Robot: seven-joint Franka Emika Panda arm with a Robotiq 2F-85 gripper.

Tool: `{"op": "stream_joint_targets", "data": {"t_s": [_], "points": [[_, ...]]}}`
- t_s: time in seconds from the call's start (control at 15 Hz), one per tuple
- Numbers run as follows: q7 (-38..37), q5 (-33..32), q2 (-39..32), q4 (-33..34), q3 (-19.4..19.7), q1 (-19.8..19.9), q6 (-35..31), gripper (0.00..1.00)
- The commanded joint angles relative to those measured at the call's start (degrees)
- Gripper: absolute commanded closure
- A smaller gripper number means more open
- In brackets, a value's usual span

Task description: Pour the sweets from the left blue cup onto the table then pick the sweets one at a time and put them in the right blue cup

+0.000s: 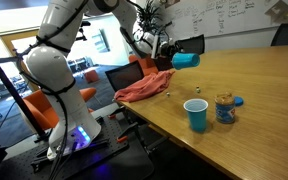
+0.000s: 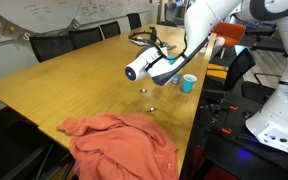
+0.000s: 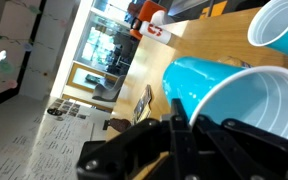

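Teal cup (image 1: 187, 60), clamped on its side in my gripper (image 1: 174, 58) at upper centre, hangs over the worktop (image 1: 269, 95) with sweets (image 2: 144, 91) lying beneath, so pouring seems done; next I'll right it, then pinch one sweet.

Even indoor light, window glare, blurry wrist view.

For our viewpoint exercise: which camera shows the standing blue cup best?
An exterior view: the right blue cup stands whole, upright, near. In an exterior view it looks small; the wrist view crops it at the corner.
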State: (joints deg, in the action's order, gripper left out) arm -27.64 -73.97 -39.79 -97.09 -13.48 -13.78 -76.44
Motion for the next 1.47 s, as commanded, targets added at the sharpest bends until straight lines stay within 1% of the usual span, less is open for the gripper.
{"op": "stream_joint_targets", "data": {"t_s": [0.0,0.2,0.27,0.4,0.67,1.0,1.2,1.4], "points": [[-0.94,8.12,10.78,-4.52,-1.24,1.41,-4.68,1.00],[-0.53,16.21,15.72,-5.24,-0.43,2.34,-9.57,1.00],[-0.64,19.12,17.57,-6.38,-0.23,2.73,-11.91,1.00],[-1.34,24.41,21.61,-10.75,0.16,3.58,-18.18,1.00],[-3.09,33.36,29.88,-23.02,1.63,4.92,-34.38,1.00],[-4.25,41.42,38.65,-38.81,4.12,4.89,-56.77,1.00],[-3.36,45.49,41.42,-46.61,4.99,4.88,-71.00,1.00],[-0.87,50.72,41.31,-52.36,5.62,5.36,-85.79,1.00]]}}
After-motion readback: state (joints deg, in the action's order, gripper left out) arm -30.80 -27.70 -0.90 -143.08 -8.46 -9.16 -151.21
